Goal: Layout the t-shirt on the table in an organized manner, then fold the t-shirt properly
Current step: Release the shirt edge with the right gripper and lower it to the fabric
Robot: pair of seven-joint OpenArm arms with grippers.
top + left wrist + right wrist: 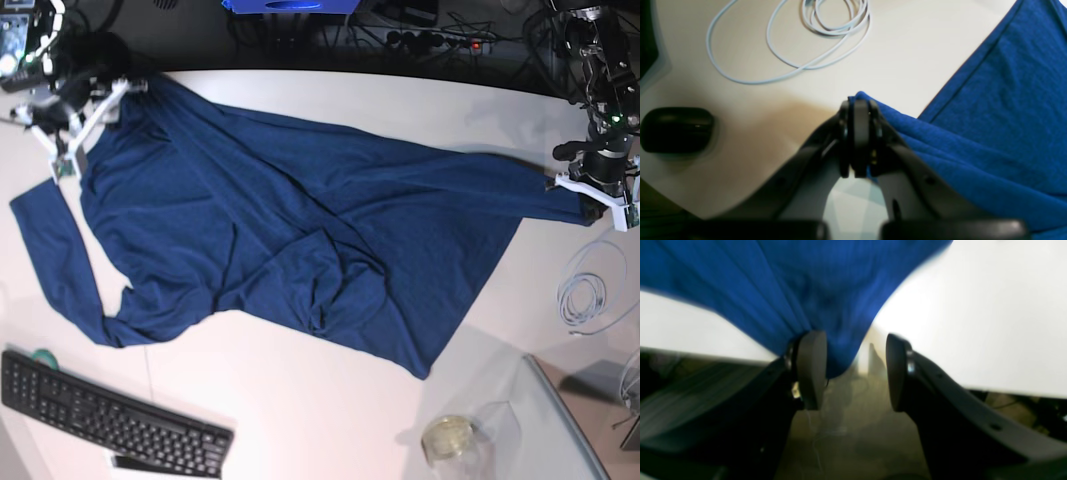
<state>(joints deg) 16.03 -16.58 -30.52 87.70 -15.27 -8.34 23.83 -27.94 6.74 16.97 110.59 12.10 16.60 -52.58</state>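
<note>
**T-shirt stretched across the surface between both arms**

The t-shirt lies spread but wrinkled on the surface, its long axis running left edge to right edge. At one far end, the left end effector is clamped on a fabric corner. At the opposite far corner, the right end effector stands parted, with cloth against one pad, so it holds nothing.

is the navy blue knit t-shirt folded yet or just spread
Spread, not folded: the navy blue knit t-shirt lies open but rumpled across the white table.
</note>
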